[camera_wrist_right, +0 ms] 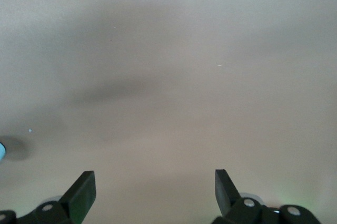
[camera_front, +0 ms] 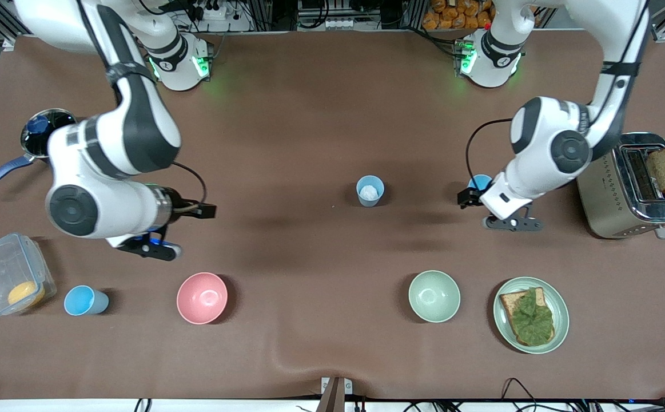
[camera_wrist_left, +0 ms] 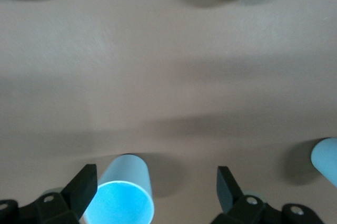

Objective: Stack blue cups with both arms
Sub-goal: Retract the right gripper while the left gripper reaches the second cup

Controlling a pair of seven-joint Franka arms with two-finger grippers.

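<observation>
One blue cup (camera_front: 370, 190) is standing mid-surface; another (camera_wrist_left: 122, 197) is sitting under the left end effector (camera_wrist_left: 157, 190), whose fingers are gaping wide, gripping nothing. A third cup (camera_front: 84, 301) is resting near the camera-side edge. The right end effector (camera_wrist_right: 155, 190) is hovering wide open, empty.

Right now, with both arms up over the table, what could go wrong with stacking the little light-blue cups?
1. The open left gripper sits off-centre over a small light-blue tapered cup; one finger is close to its rim, so descending now might tip it.
2. The open right gripper is over bare brown table and holds nothing; the light-blue cup beside the clear plastic box is well off its line.
3. The paler cup with a white patch stands alone mid-table, where a crossing arm could clip it.
</observation>
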